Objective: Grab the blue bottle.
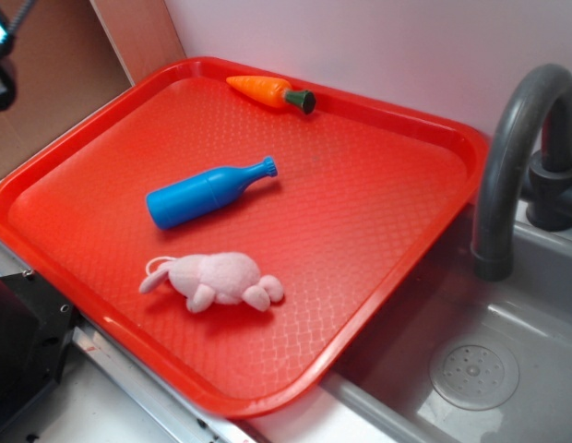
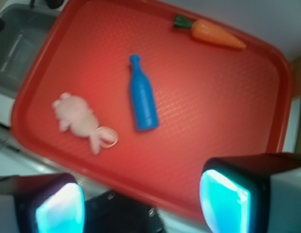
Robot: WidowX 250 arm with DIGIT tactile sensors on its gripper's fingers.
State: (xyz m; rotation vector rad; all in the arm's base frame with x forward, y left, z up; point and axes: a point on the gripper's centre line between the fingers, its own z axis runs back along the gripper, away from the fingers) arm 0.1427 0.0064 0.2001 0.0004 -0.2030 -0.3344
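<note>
- On the tray (image 1: 424, 138), the bottle (image 1: 205, 193) lay flat near the middle, between the carrot (image 1: 269, 92) and the bunny (image 1: 217, 280) — touching neither.
- My gripper (image 2: 141, 199) hung high off the tray's edge, fingers (image 2: 223, 196) spread wide, holding nothing.
- I judged the best approach was to centre over the bottle's fat body — not the neck — turn the jaws across its width, then drop straight down.
</note>
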